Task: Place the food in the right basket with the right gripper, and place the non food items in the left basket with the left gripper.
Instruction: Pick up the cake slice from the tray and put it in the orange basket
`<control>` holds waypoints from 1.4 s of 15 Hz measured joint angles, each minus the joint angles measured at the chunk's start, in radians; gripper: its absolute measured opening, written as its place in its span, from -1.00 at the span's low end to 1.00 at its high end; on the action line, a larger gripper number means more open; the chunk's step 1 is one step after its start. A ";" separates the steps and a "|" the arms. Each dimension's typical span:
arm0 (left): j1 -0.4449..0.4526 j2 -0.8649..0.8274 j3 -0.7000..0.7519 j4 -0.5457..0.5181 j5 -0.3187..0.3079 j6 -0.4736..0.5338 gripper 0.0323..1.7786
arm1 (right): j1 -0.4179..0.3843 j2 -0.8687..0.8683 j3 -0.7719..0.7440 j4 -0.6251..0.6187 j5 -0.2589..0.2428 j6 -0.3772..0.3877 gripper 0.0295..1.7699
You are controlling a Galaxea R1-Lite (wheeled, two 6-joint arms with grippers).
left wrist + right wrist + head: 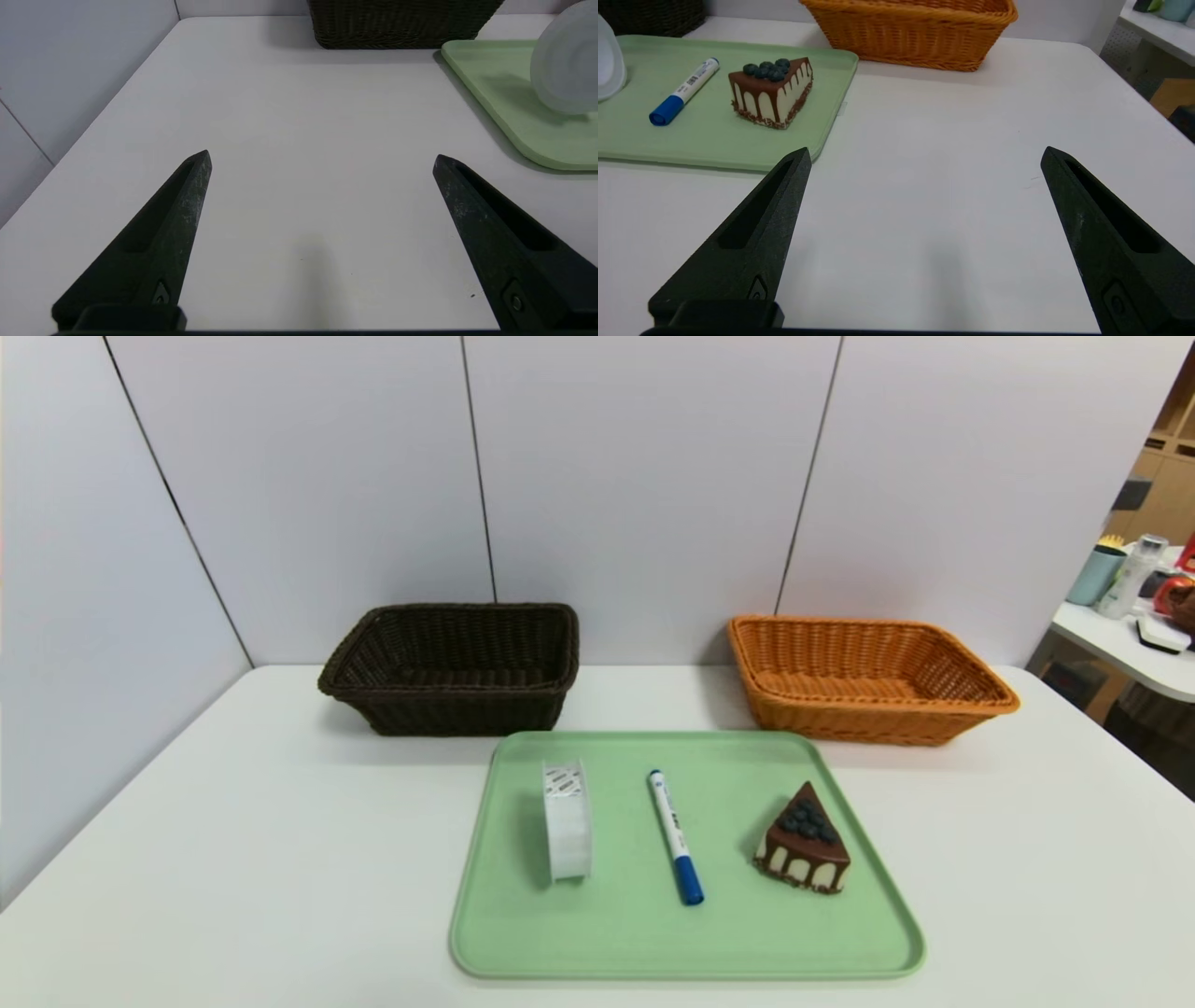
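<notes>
On the green tray (653,943) lie a translucent white tape roll (568,819), standing on edge, a white marker pen (676,850) with a blue cap, and a chocolate cake slice (805,841) topped with blueberries. The dark brown left basket (455,667) and the orange-tan right basket (864,679) stand behind the tray; both look empty. Neither arm shows in the head view. My left gripper (322,156) hangs open over bare table, left of the tray (504,88) and the tape roll (567,70). My right gripper (926,151) is open over bare table, right of the cake slice (771,92) and marker pen (684,91).
White wall panels close off the back and left of the white table (233,859). A second table (1134,653) with bottles and cups stands off to the right, past the table's edge.
</notes>
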 joint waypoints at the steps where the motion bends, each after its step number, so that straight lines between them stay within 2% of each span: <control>1: 0.000 0.011 -0.044 0.027 -0.019 -0.002 0.90 | 0.000 0.005 -0.045 0.021 0.014 -0.004 0.92; 3: 0.000 0.073 -0.149 0.051 -0.056 -0.007 0.90 | 0.000 0.047 -0.157 0.074 0.041 -0.007 0.92; 6: 0.001 0.243 -0.318 0.010 -0.076 -0.022 0.90 | 0.000 0.190 -0.349 0.101 0.060 -0.007 0.92; 10: 0.001 0.520 -0.553 -0.072 -0.082 -0.028 0.90 | -0.001 0.428 -0.590 0.107 0.062 -0.007 0.92; 12: -0.006 0.645 -0.626 -0.091 -0.084 -0.030 0.90 | -0.001 0.531 -0.657 0.110 0.059 -0.004 0.92; 14: -0.018 0.733 -0.640 -0.097 -0.084 -0.040 0.90 | 0.003 0.604 -0.654 0.109 0.062 0.010 0.92; 17: -0.045 0.813 -0.580 -0.106 -0.081 -0.090 0.90 | 0.033 0.677 -0.604 0.098 0.068 0.029 0.92; 21: -0.086 0.900 -0.517 -0.165 -0.073 -0.144 0.90 | 0.137 0.801 -0.561 -0.027 0.051 0.083 0.92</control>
